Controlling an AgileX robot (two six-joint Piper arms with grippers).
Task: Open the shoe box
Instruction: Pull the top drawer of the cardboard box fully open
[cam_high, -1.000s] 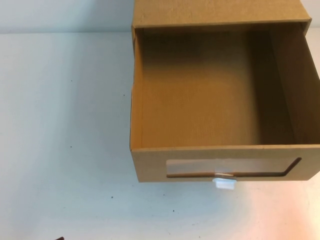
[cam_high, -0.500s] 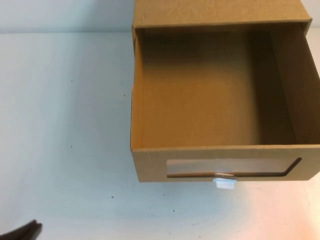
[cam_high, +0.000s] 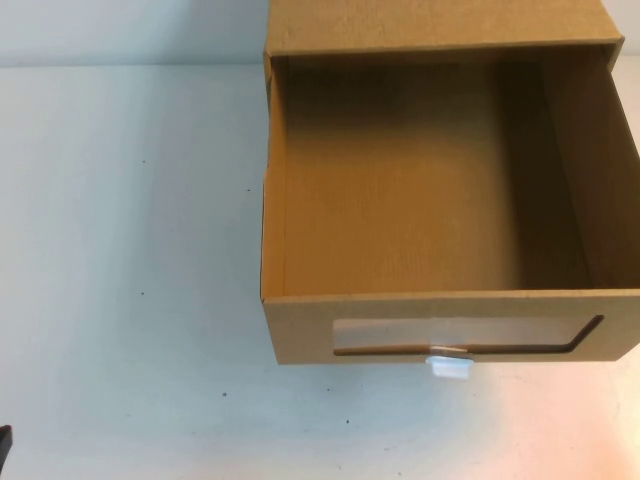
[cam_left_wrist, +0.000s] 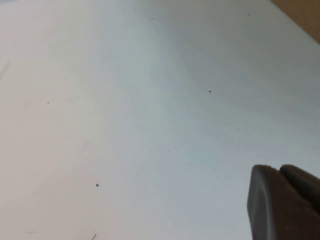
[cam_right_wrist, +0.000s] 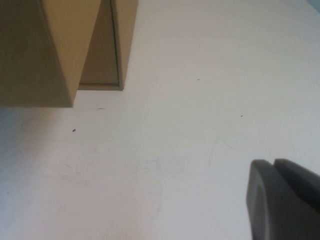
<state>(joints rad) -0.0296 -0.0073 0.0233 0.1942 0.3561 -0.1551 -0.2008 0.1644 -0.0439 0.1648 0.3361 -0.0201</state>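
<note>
Left tool (cam_left_wrist: 279, 174), right tool (cam_right_wrist: 274, 165) hover over white table (cam_high: 130, 250).

No readable text, brand, number or sign — neither on the shoe box (cam_high: 440, 325) nor the table (cam_high: 130, 250)

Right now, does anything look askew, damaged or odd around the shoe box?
Nothing stands out. The shoe box drawer sits pulled out, empty and square, its white tab intact. Left hand and right hand, both shut, hang over the table, clear of it.
</note>
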